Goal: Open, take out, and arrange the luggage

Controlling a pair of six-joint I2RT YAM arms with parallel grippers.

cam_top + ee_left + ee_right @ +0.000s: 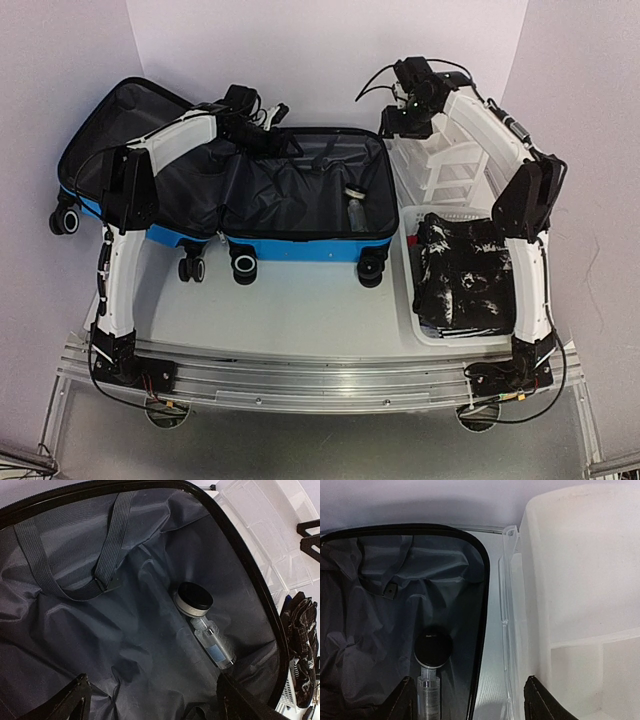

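**Both claws apart and empty at the open luggage**

L claw (151, 680): fingers wide apart, nothing btwn them. It hangs over the inside of the luggage (300, 248), facing the dark grey lining (75, 640). In the shell's right end lies a small jar w/ black lid (195, 599). A clear bottle (216, 649) lies on its side touching the jar, on the jar's near side. Neither is touched by a claw. Two grey elastic straps (114, 535) run across the lining left of the jar and meet at a buckle.

R claw (469, 679): fingers also apart, gripping nothing. It hovers at far right, above the luggage's right rim and the narrow strip of table beside it. Just right of that strip is the white drawer organizer (580, 580), compartments facing up.

Luggage: bright blue hard shell, black zipper band, lying open on the table (300, 310), centre to left. The main shell sits in the middle. The lid is swung open to the far left, lining showing. Black wheels (243, 265) stand along the near side.

Right of the luggage, on the near side of the organizer, is a white basket (452, 341) holding a black-and-white cloth (465, 270).
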